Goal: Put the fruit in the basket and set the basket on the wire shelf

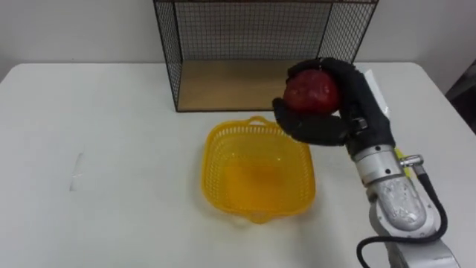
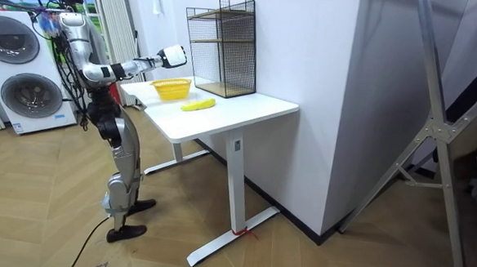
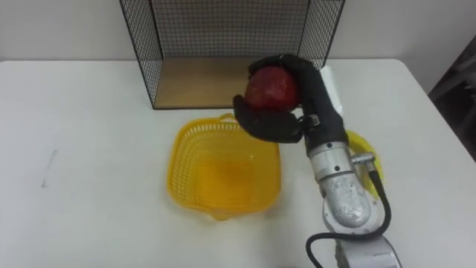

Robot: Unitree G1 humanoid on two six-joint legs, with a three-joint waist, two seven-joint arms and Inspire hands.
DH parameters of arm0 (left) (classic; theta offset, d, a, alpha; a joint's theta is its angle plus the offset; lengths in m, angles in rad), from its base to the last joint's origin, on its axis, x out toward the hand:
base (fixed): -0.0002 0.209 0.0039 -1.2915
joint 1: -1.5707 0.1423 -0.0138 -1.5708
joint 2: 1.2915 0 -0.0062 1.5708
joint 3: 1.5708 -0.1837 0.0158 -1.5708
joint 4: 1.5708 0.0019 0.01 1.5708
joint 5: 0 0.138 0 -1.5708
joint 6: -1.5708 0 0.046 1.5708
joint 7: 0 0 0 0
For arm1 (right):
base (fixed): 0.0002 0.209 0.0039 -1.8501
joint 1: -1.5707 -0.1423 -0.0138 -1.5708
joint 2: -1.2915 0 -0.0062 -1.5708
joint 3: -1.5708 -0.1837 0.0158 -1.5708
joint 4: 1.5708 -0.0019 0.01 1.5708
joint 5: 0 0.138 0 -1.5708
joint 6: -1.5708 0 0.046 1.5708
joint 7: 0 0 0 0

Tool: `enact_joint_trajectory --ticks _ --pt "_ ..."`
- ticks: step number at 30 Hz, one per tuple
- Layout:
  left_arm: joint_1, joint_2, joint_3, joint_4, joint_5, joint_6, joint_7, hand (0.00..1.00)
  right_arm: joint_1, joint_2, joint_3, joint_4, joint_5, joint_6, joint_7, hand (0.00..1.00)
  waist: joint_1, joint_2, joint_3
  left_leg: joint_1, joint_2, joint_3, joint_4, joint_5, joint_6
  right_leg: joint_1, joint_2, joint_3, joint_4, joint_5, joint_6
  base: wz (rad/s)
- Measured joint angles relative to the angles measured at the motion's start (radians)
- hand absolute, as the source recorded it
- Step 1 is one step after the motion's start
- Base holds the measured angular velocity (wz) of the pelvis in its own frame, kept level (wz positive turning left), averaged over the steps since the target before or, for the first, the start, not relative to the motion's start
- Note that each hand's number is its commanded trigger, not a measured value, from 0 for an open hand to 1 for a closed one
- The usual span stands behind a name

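My right hand (image 1: 327, 123) (image 3: 286, 123) is shut on a red apple (image 1: 312, 91) (image 3: 271, 88), held above the right rear rim of the yellow basket (image 1: 256, 173) (image 3: 223, 175). The basket stands empty on the white table (image 1: 104, 149), just in front of the black wire shelf (image 1: 253, 45) (image 3: 223, 37) with its wooden floor. A yellow banana (image 3: 364, 149) lies on the table to the right of the basket, mostly hidden behind my forearm; it also shows as the banana (image 2: 197, 104) in the room view, beside the basket (image 2: 172, 87).
The robot stands at the table's long side, arm stretched over it. The shelf (image 2: 222, 47) stands against the white wall. Washing machines (image 2: 17, 73) stand behind the robot. A faint mark (image 1: 76, 170) lies on the table at left.
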Motion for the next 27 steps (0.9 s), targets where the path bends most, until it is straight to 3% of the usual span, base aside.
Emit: enact_joint_trajectory --ticks 6,7,8,9,17,27 --pt "-0.018 0.006 -0.005 0.0 0.0 0.006 -0.022 0.0 0.019 -0.011 0.08 0.003 -0.044 0.017 0.092 1.0 0.035 -0.001 0.0009 -0.006 0.0 -0.005 0.0 0.001 0.001 -0.004 0.0 -0.007 -0.002 0.004 0.001 0.01" --pt "-0.021 0.009 -0.011 0.0 0.0 0.006 -0.029 0.0 0.022 -0.019 0.098 0.004 -0.047 0.02 0.111 0.73 0.037 -0.002 0.0011 -0.007 0.0 -0.005 0.0 0.001 0.001 -0.005 0.0 -0.01 -0.002 0.004 0.001 0.06" --pt "-0.022 0.012 -0.011 -0.004 0.0 0.006 -0.038 0.0 0.025 -0.026 0.113 0.006 -0.053 0.021 0.13 0.28 0.038 -0.002 0.0011 -0.01 -0.001 -0.009 0.001 0.001 0.001 -0.007 0.0 -0.013 -0.002 0.004 0.001 0.06" --pt "-0.023 0.013 -0.012 -0.004 0.0 0.006 -0.042 0.0 0.025 -0.028 0.12 0.009 -0.059 0.021 0.139 0.0 0.038 -0.003 0.001 -0.012 -0.001 -0.01 0.001 0.001 0.001 -0.008 0.0 -0.015 -0.002 0.004 0.001 0.06" --pt "-0.038 0.021 -0.019 -0.002 0.0 0.006 -0.082 0.0 0.043 -0.031 0.129 0.039 -0.078 0.044 0.225 0.0 0.06 -0.009 0.0029 -0.027 -0.002 -0.015 0.005 0.001 0.001 -0.018 0.0 -0.026 -0.002 0.004 0.001 0.01" --pt "-0.042 0.021 -0.038 0.001 0.0 0.006 -0.085 0.0 0.044 -0.033 0.128 0.039 -0.078 0.044 0.227 0.0 0.06 0.003 0.0075 -0.032 -0.002 -0.017 0.008 0.001 0.001 -0.021 0.001 -0.026 -0.002 0.004 0.001 0.0"
